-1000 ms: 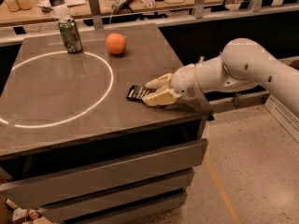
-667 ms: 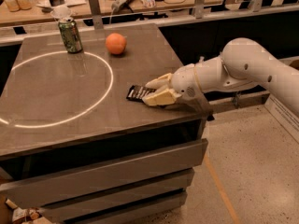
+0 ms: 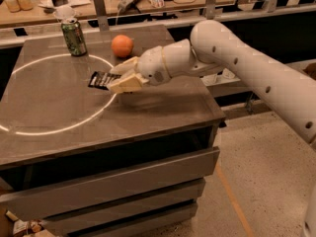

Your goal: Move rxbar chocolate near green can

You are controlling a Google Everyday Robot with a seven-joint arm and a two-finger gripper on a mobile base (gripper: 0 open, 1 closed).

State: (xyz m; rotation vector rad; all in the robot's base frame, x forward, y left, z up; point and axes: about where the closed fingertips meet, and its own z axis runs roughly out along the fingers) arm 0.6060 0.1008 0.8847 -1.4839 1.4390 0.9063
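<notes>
Grey table (image 3: pixel 163 107): arm (image 3: pixel 256 68) reaches in from the right, gripper (image 3: pixel 118 79) above its middle. Fingers clamp the black bar (image 3: pixel 100 79), its long axis left-right, free end leftward.

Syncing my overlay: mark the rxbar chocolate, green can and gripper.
rxbar chocolate (image 3: pixel 98 79): camera view, exposed left end of the wrapper.
green can (image 3: pixel 74 38): camera view, middle of its side wall.
gripper (image 3: pixel 111 80): camera view, between the jaws, clamped on the bar's right end.

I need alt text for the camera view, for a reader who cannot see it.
A white robot arm reaches in from the right, and its gripper holds the rxbar chocolate between its fingers over a grey table. The green can stands upright near the far left, with an orange to its right.
</notes>
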